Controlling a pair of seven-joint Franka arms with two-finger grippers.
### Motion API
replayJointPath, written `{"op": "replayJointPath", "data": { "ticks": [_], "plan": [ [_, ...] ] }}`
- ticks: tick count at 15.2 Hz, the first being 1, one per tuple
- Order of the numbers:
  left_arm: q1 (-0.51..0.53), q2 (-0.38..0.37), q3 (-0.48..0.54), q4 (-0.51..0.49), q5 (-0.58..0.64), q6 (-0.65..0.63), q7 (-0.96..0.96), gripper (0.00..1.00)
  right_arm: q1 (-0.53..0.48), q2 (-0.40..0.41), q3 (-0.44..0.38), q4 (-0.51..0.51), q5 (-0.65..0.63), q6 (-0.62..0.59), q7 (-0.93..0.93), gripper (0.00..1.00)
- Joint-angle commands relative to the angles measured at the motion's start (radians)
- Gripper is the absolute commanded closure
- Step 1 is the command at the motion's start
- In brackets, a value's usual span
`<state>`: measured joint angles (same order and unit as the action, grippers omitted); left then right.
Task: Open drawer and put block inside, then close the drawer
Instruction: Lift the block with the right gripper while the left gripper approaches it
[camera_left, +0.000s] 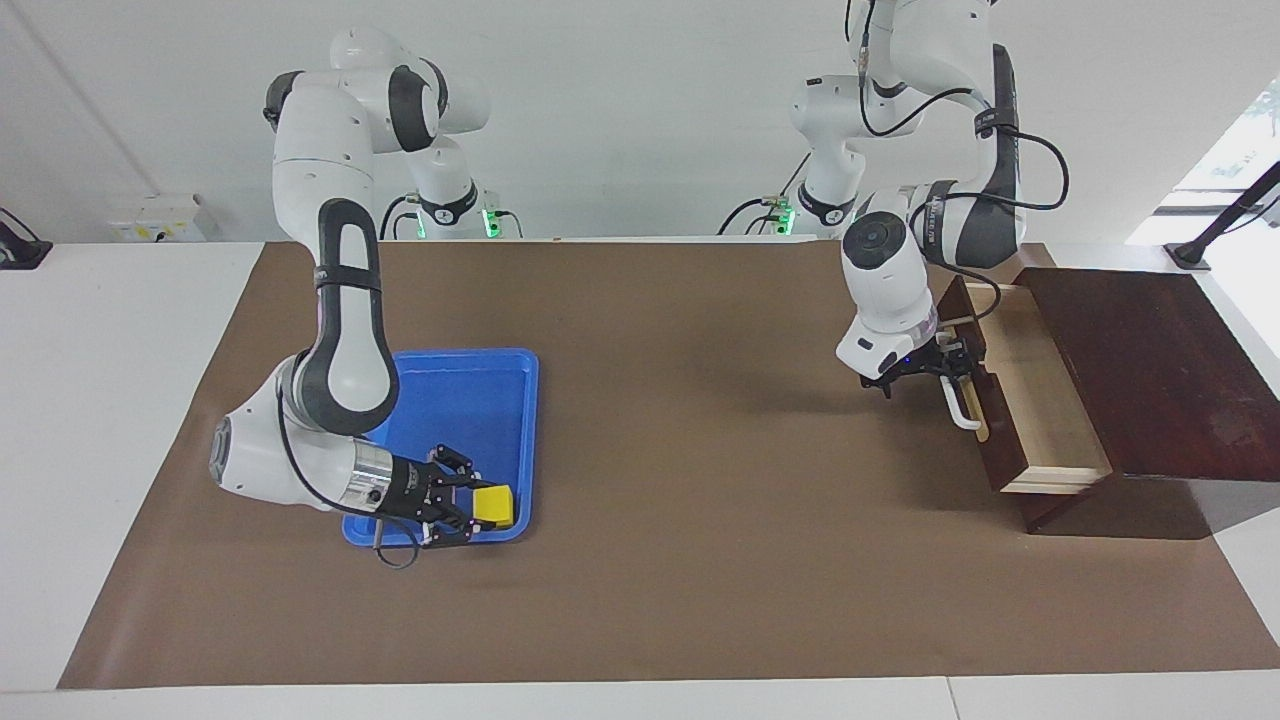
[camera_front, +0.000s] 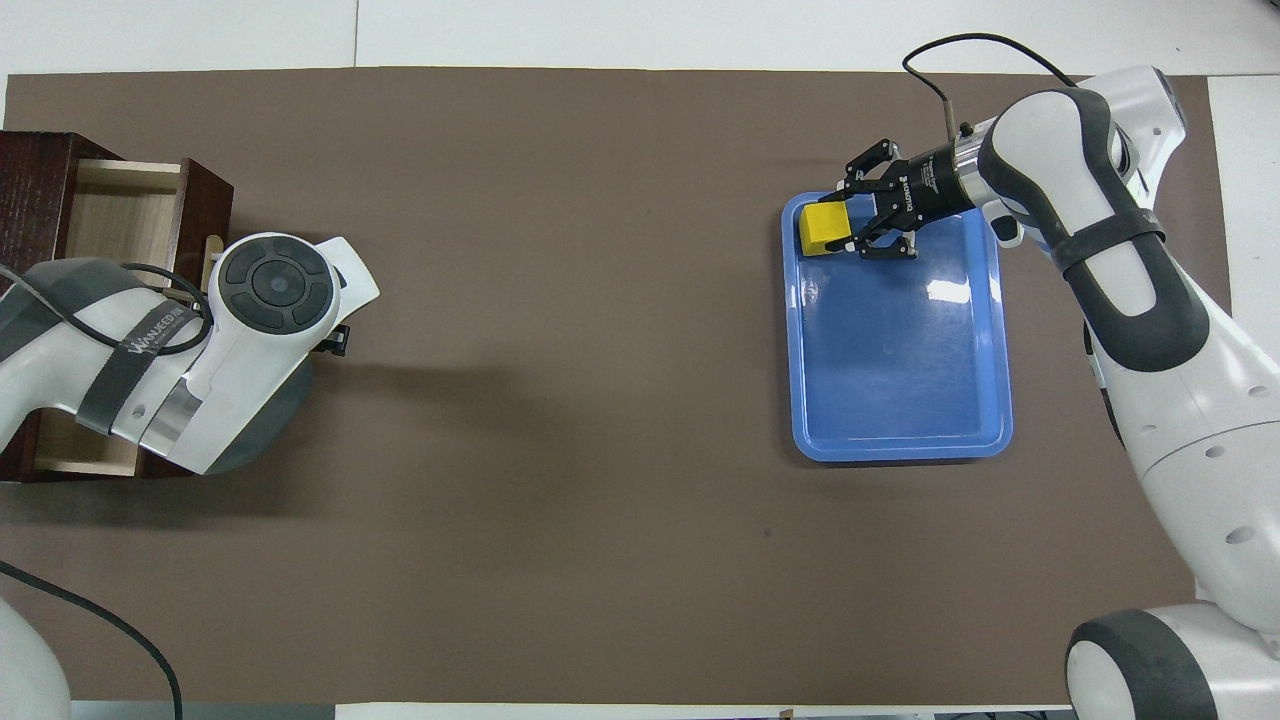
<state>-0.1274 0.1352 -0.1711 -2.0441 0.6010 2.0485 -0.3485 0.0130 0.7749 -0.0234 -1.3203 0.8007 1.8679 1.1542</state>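
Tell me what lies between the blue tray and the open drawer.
Nothing: between the tray and the drawer only bare brown mat shows, clearest in the overhead view.

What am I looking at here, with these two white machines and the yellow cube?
These are two robot arms at one table, photographed at the same moment from two sides: one camera faces them from across the table, the other looks down from above their own end. On the brown mat lies a blue tray toward the right arm's end. The right gripper has its fingers closed on the yellow block, which sits in the tray's corner farthest from the robots. Toward the left arm's end is a dark wooden box with its drawer pulled open. The left gripper, fingers open, is at the drawer's white handle.
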Motion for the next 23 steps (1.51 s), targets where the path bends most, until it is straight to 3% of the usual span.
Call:
{"op": "replayJointPath", "data": {
  "ticks": [1, 5, 10, 19, 23],
  "plan": [
    [-0.038, 0.000, 0.005, 0.005, -0.033, -0.014, -0.010, 0.00, 0.013, -0.009, -0.001, -0.022, -0.003, 0.053, 0.022, 1.00],
    [-0.040, 0.000, 0.004, 0.005, -0.044, -0.014, -0.010, 0.00, 0.016, -0.046, -0.001, -0.013, -0.005, 0.053, 0.025, 1.00],
    [-0.038, 0.000, 0.005, 0.016, -0.044, -0.017, -0.007, 0.00, 0.059, -0.173, 0.003, -0.010, -0.020, 0.001, 0.039, 1.00],
    [-0.040, 0.030, 0.004, 0.206, -0.084, -0.166, 0.011, 0.00, 0.191, -0.295, 0.008, -0.004, -0.005, -0.016, 0.261, 1.00],
    [-0.063, 0.055, 0.005, 0.336, -0.200, -0.253, -0.003, 0.00, 0.225, -0.307, 0.008, -0.004, 0.011, -0.003, 0.347, 1.00]
  ]
}}
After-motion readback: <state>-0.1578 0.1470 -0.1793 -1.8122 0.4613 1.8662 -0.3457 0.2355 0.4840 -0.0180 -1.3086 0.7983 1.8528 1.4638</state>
